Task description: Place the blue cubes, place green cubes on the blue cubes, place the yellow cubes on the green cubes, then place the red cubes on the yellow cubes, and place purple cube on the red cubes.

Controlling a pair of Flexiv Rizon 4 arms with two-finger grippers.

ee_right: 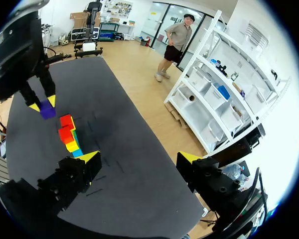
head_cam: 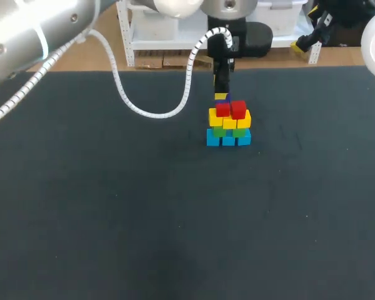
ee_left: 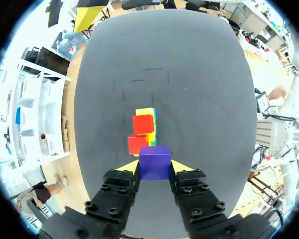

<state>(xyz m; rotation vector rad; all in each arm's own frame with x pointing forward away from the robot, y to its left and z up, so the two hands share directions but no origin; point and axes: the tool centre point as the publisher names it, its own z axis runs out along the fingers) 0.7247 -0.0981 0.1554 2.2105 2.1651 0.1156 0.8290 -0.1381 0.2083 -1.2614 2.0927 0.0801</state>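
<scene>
Left gripper (ee_left: 155, 168): clamped on the purple cube (ee_left: 155, 162), one yellow tip against each side face. The cube sits between the fingers, over the table (head_cam: 112, 219).

Stack: directly ahead of and below the left gripper. Two red cubes (ee_left: 143, 124) form the top layer. Below them, in order, are yellow cubes (head_cam: 230, 120), green cubes (head_cam: 229, 131) and blue cubes (head_cam: 228, 139). The blue layer rests on the table.

Right gripper (ee_right: 139, 158): released, fingers spread wide with nothing between them. It is well apart from the stack.
</scene>
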